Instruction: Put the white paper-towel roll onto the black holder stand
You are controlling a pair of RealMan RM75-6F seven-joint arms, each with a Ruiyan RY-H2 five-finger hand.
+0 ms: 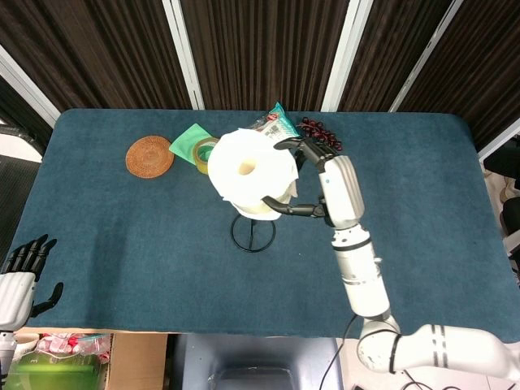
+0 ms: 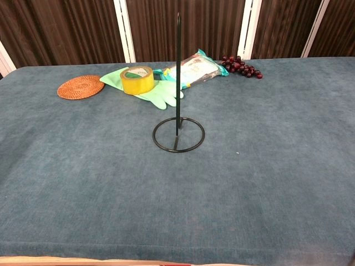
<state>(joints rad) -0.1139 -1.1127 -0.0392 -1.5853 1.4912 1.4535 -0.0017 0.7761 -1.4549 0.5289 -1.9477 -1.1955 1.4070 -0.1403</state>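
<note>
Paper-towel roll (image 1: 250, 172) hangs above the black holder stand (image 2: 178, 119), clasped by the right hand (image 1: 329, 183), mid-table. Bare blue cloth (image 2: 266, 183) spreads around the stand's ring; left hand (image 1: 20, 276) waits empty, fingers apart, off the near-left edge.

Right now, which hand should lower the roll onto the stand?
The right hand: it holds the roll above the stand. The left hand holds nothing, far off at the table's near-left edge.
</note>
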